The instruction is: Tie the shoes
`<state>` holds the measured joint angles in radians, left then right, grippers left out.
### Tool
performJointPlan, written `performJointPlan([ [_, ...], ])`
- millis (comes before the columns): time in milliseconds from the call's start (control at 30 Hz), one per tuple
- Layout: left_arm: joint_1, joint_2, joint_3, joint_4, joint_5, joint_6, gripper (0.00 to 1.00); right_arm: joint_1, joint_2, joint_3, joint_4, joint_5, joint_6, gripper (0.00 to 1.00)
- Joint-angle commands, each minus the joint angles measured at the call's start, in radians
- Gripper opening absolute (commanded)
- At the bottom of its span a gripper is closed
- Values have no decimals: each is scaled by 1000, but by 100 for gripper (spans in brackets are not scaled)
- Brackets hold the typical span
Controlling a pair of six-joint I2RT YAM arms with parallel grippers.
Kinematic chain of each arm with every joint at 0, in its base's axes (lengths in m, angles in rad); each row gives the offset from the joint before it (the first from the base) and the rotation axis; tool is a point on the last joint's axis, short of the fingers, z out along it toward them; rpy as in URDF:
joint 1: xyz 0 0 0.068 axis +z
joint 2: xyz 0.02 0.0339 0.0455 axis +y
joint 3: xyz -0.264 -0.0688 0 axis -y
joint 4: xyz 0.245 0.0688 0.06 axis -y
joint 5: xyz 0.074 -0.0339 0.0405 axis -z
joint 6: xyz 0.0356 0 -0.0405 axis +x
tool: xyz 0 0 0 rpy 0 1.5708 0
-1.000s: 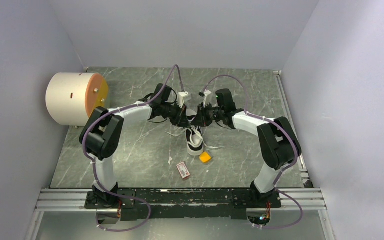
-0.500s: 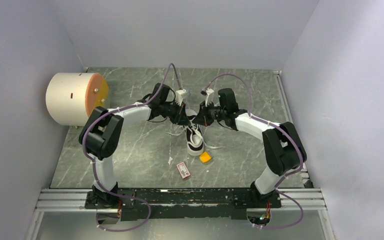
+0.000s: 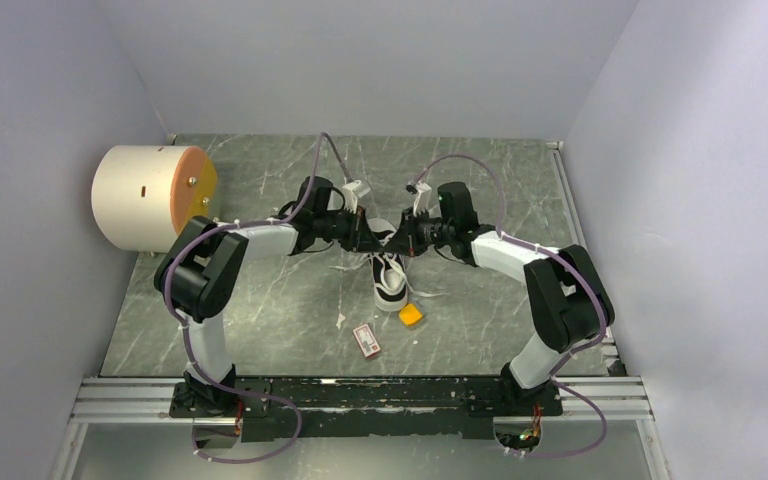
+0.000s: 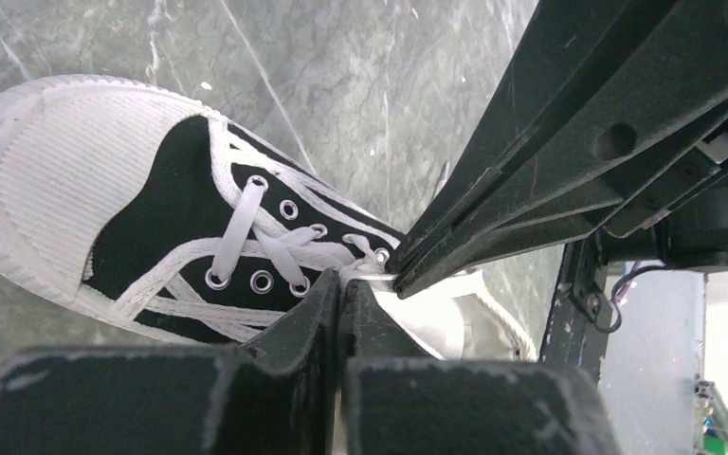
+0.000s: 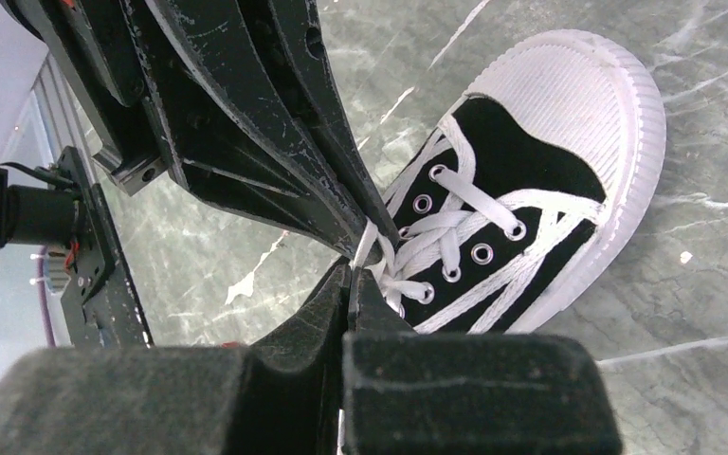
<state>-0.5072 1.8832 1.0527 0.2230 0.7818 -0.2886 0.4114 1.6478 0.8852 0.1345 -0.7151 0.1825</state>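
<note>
Overhead view alone showing the orange block [image 3: 411, 315] at centre, wrist views showing the sneaker [image 4: 152, 218] lying on the surface [image 3: 260, 300], left fingers [image 4: 311, 318] and right fingers [image 5: 330, 305] both clenching its laces [image 5: 372, 248] beside the top eyelets

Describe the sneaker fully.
The sneaker is a small black low-top, canvas by its look, with a ribbed white toe cap and white sole. It stands upright on the marbled table, toe away from the arm bases. Its white laces cross metal eyelets and trail loose on the table. At the top eyelets the left claw and right claw are shut on the laces.
</note>
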Motion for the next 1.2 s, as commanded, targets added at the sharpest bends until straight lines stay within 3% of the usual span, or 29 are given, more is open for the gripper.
performJointPlan([
  [0,34,-28,-38,231,-31,-146,5,-7,-41,-29,27,-32,53,0],
  [167,42,-21,-44,254,-24,-169,5,-5,-46,-29,50,-49,80,0],
  [433,39,7,-141,555,-32,-410,5,2,-54,-83,180,-83,226,0],
  [800,8,55,-151,587,-43,-416,5,94,-43,-133,354,-34,434,4],
  [900,4,70,-161,619,-34,-430,5,117,-20,-107,322,-30,455,11],
  [1000,4,77,-166,639,-25,-432,5,114,-57,-112,275,-21,453,27],
  [1167,7,69,-162,608,-21,-397,5,44,-193,-103,19,38,309,47],
])
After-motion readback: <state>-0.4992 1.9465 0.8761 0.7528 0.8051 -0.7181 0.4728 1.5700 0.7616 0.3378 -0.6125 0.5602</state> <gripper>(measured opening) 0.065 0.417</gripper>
